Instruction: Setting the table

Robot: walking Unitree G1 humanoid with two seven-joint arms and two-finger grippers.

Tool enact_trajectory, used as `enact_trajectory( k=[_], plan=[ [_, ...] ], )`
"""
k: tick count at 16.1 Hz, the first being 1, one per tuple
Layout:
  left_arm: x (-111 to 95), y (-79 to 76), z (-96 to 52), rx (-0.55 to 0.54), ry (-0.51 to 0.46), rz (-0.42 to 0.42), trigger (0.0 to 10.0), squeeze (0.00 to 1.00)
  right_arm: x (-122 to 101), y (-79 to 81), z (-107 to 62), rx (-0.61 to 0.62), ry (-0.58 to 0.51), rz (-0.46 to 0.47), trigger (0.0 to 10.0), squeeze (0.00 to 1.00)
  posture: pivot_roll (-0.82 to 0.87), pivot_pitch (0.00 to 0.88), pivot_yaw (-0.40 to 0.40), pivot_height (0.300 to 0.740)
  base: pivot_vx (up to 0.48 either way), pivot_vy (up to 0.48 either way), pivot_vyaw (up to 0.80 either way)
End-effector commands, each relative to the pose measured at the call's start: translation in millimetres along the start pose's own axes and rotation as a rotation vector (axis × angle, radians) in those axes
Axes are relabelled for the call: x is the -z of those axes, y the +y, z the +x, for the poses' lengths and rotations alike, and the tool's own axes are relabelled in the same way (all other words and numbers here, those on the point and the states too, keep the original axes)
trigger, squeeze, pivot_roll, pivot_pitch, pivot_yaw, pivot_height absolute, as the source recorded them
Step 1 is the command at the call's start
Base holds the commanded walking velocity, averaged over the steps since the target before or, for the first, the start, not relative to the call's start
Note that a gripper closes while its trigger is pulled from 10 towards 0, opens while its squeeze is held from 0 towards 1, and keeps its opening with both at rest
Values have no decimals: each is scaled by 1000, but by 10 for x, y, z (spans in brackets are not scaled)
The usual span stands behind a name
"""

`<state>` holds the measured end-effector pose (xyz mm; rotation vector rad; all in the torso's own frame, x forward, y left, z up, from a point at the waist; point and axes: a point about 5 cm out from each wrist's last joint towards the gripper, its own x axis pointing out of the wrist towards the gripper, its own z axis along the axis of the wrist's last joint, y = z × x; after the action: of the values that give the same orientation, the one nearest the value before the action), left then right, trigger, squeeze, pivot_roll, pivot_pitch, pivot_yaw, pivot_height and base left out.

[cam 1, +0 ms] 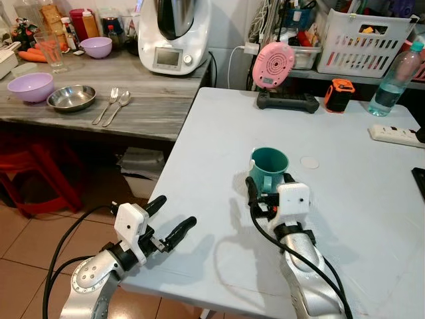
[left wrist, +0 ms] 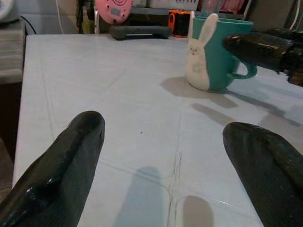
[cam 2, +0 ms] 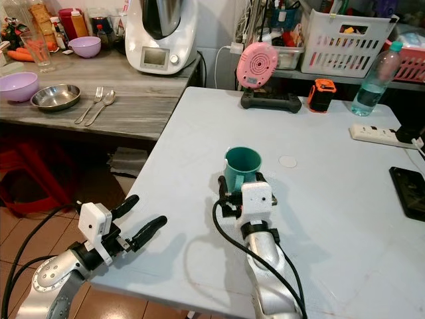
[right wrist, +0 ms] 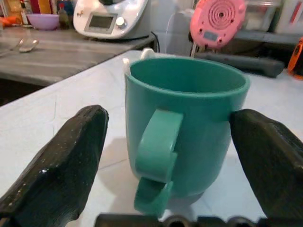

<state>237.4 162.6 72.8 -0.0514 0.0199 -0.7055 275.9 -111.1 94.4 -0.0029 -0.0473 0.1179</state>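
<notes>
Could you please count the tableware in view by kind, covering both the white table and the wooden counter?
Mugs: 1, the teal mug on the white table, between the fingers of the right pincer.
Purple bowls: 2.
Metal bowls: 1.
Forks: 1.
Spoons: 1.
Drinking glasses: 1.
Total: 7.

Smooth matt teal mug [right wrist: 187, 127], glossy black tool fingers [left wrist: 57, 165], shiny metal bowl [cam 1: 71, 98], grained wooden counter [cam 1: 153, 100]
</notes>
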Motion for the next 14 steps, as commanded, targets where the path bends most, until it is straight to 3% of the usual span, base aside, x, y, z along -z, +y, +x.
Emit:
enact_trajectory(
  k=[1, 2, 3, 4, 14],
  plan=[
    [-13, 6, 19, 13, -6, 14, 10000, 0, 39, -3, 39, 10, 33, 42, 10000, 0, 42, 0, -6, 740, 0, 0, 0],
    [2, 4, 17, 16, -4, 15, 10000, 0, 40, -1, 47, 6, 27, 41, 8039, 0, 50, 0, -10, 740, 0, 0, 0],
    [6, 6, 16, 16, -4, 14, 10000, 0, 40, 1, 48, 4, 27, 41, 2118, 0, 50, 0, -10, 740, 0, 0, 0],
    [24, 12, 14, 16, -6, 13, 10000, 0, 56, 6, 50, 2, 32, 49, 0, 0, 51, 0, -11, 740, 0, 0, 0],
    [94, 12, 52, 22, -9, 11, 10000, 0, 139, -184, -5, 84, 63, 34, 0, 0, 44, 0, -9, 740, 0, 0, 0]
  ],
)
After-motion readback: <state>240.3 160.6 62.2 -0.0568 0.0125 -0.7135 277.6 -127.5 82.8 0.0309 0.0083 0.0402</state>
